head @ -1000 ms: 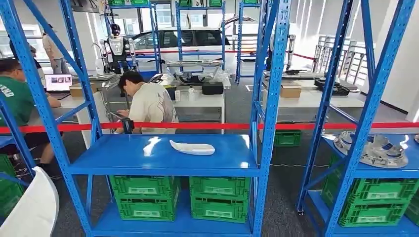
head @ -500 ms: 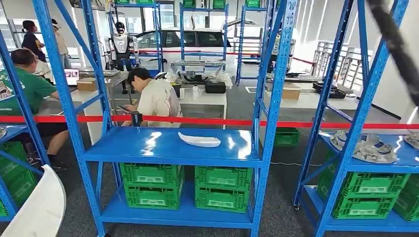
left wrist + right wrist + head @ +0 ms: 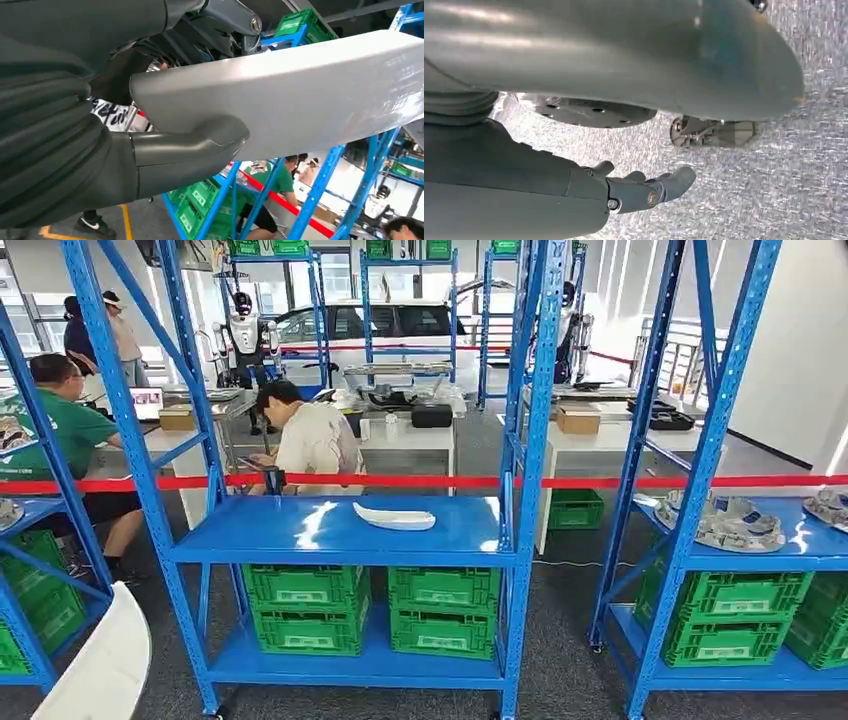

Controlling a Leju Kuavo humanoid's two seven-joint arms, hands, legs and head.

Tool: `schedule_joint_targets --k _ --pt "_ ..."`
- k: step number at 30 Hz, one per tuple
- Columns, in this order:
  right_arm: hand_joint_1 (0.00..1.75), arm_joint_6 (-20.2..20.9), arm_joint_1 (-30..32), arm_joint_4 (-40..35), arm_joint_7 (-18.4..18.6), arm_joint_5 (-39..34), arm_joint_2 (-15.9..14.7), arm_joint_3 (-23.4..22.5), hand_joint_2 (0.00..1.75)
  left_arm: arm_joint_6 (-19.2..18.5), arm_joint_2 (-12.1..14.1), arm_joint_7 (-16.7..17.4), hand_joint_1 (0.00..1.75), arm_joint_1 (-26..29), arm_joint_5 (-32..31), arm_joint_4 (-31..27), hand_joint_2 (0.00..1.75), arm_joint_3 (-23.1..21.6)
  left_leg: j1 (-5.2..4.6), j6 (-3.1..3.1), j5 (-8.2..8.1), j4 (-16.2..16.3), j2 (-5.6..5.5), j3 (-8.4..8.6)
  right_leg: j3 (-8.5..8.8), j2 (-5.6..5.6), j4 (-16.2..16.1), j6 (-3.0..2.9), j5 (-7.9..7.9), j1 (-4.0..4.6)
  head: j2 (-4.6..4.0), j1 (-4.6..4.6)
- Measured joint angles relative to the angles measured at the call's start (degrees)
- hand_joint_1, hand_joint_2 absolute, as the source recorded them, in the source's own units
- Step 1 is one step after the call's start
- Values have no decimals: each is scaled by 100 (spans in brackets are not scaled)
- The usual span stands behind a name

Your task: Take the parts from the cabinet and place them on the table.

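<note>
Head view showed the blue cabinet [image 3: 340,530] straight ahead, its middle shelf carrying one small white part [image 3: 394,516] lying flat near the centre, with bare shelf on both sides out to the uprights. Green crates [image 3: 370,615] sat on the shelf below. A red barrier tape [image 3: 600,482] ran just behind the cabinet, and a person [image 3: 310,440] bent over a white desk [image 3: 405,440] beyond it. The left hand [image 3: 150,160] gripped a long white panel [image 3: 300,95], thumb pressed against its face. The right hand [image 3: 644,190] held nothing, fingers loosely apart above grey floor [image 3: 774,190].
</note>
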Motion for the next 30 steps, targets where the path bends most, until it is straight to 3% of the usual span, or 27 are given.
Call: schedule_joint_targets --k 6,7,8,9,11,12,13,14,15,16,17,20,22,23,24,25,26,28,29,30 --pt "0 0 -19 0 2 -9 0 9 0 -4 31 -26 175 85 44 -9 175 35 -34 18 1 3 -25 -33 -14 -17 -12 21 7 -23 0 0" --pt "0 0 -20 0 0 -9 -2 9 0 4 39 -28 175 99 57 -15 175 35 -6 37 33 -69 -47 -17 3 -44 -29 43 4 11 0 0" --pt "0 0 -15 0 -2 -9 -7 9 0 17 46 -31 175 107 72 -22 175 35 48 33 86 -143 -58 15 8 -3 33 58 -55 -22 0 2" --pt "0 2 -16 0 -2 -9 -7 11 0 33 57 -33 175 110 96 -24 175 35 63 64 105 -172 -83 7 -102 35 246 94 -248 -22 0 9" --pt "0 0 -11 0 -11 -15 -4 11 0 48 79 -31 175 127 122 -18 175 37 66 80 119 -165 -130 -46 -515 50 1111 164 -743 -89 0 7" --pt "0 0 -2 0 -9 -18 -4 11 0 46 83 -35 175 139 122 -11 175 37 67 72 124 -155 -165 -74 -723 50 1541 193 -913 -121 0 11" --pt "0 0 7 0 -9 -17 -4 11 0 46 94 -42 175 145 122 -7 175 37 72 58 133 -142 -211 -99 -831 51 1759 217 -943 -150 0 11" --pt "0 0 15 0 -9 -17 -4 13 0 46 101 -44 175 145 122 2 175 37 82 39 145 -118 -275 -125 -796 51 1674 243 -808 -183 0 9" --pt "0 0 15 0 -9 -20 -4 13 0 46 103 -44 175 144 122 4 175 37 98 16 153 -86 -333 -152 -644 60 1348 266 -585 -212 0 11" --pt "0 0 14 0 -13 -24 -4 13 0 46 105 -44 175 142 120 4 175 37 119 -17 157 -42 -401 -190 -371 105 793 285 -298 -243 0 9" --pt "0 0 12 0 -24 -24 -4 13 0 46 107 -44 175 140 116 4 175 37 138 -58 162 11 -459 -230 -114 251 288 305 -98 -278 0 11" --pt "0 0 12 0 -24 -24 -4 13 0 46 107 -44 175 140 116 4 175 37 138 -58 162 11 -459 -230 -114 251 288 305 -98 -278 0 11" --pt "0 0 12 0 -28 -26 -4 13 0 46 107 -44 175 139 116 4 175 37 139 -75 163 33 -473 -248 -61 354 145 308 -110 -294 0 9" --pt "0 2 17 0 -35 -30 -2 13 0 46 114 -48 175 136 114 7 175 37 113 -157 173 83 -564 -286 -109 409 155 208 -109 -238 0 13" --pt "0 0 17 0 -39 -50 -4 15 0 48 120 -57 175 145 107 18 175 33 155 -320 290 -13 -700 -289 -130 239 193 47 -49 -166 0 15" --pt "0 0 5 0 -41 -52 -4 13 0 48 146 -61 175 145 107 35 175 33 142 -320 143 144 -443 -398 -162 104 149 -58 29 -194 0 -2" --pt "0 0 13 0 -41 -55 -4 13 0 48 149 -61 175 112 107 46 175 31 126 -310 -176 536 -260 -547 -186 31 150 -92 52 -177 0 -13" --pt "0 0 48 0 -37 -61 -4 13 0 48 157 -63 175 59 103 79 175 28 126 -316 -629 1316 -167 -796 -220 -124 153 -116 66 -140 0 -13" --pt "0 0 54 0 -35 -61 -4 15 0 46 162 -55 175 55 103 103 175 28 127 -316 -778 1660 -139 -865 -246 -223 159 -124 71 -124 0 -11" --pt "0 0 50 0 -35 -61 -4 15 0 46 162 -44 175 54 101 120 175 28 126 -308 -763 1682 -124 -812 -269 -291 170 -126 74 -114 0 -13"
